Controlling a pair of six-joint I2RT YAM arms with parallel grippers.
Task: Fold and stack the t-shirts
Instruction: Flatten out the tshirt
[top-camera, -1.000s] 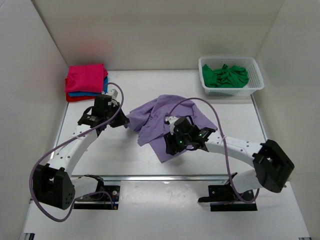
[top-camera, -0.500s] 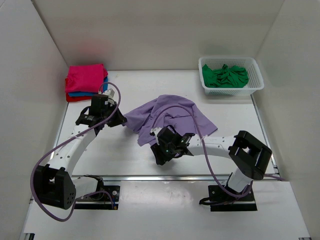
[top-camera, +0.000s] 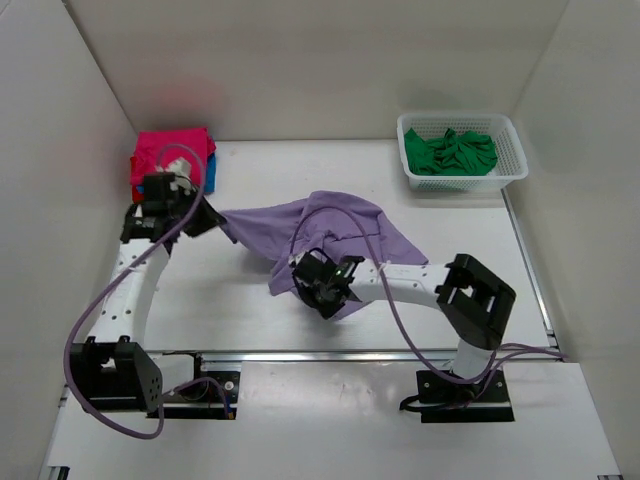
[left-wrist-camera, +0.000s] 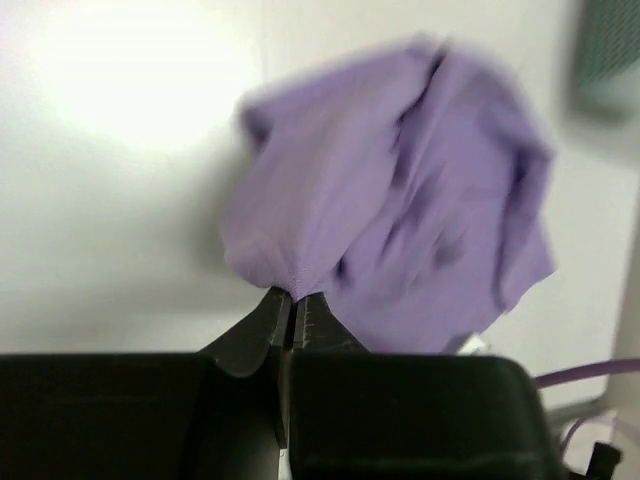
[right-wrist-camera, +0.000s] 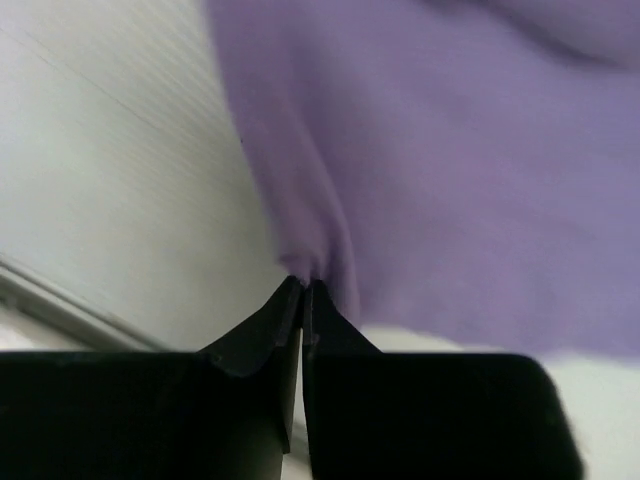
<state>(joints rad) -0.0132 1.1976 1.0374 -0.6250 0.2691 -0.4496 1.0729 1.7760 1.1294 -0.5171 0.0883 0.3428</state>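
Observation:
The lilac purple t-shirt (top-camera: 335, 222) lies crumpled and partly stretched across the middle of the table. My left gripper (top-camera: 213, 217) is shut on its far-left corner, with purple cloth (left-wrist-camera: 400, 200) pinched at the tips (left-wrist-camera: 295, 297). My right gripper (top-camera: 298, 274) is shut on the shirt's near edge, where a fold of cloth (right-wrist-camera: 450, 150) sits between the tips (right-wrist-camera: 303, 283). A folded stack with the magenta pink t-shirt (top-camera: 172, 152) on top and a blue edge (top-camera: 210, 170) sits at the back left. The green t-shirt (top-camera: 450, 152) lies bunched in the basket.
The white lattice basket (top-camera: 460, 119) stands at the back right. White walls enclose the table on the left, back and right. A metal rail (top-camera: 330, 354) runs along the near edge by the arm bases. The left arm's cable loops over the left side.
My left gripper has pulled the purple shirt's corner left and back toward the stack, stretching the cloth. My right gripper has slid left along the near edge and shut on the cloth.

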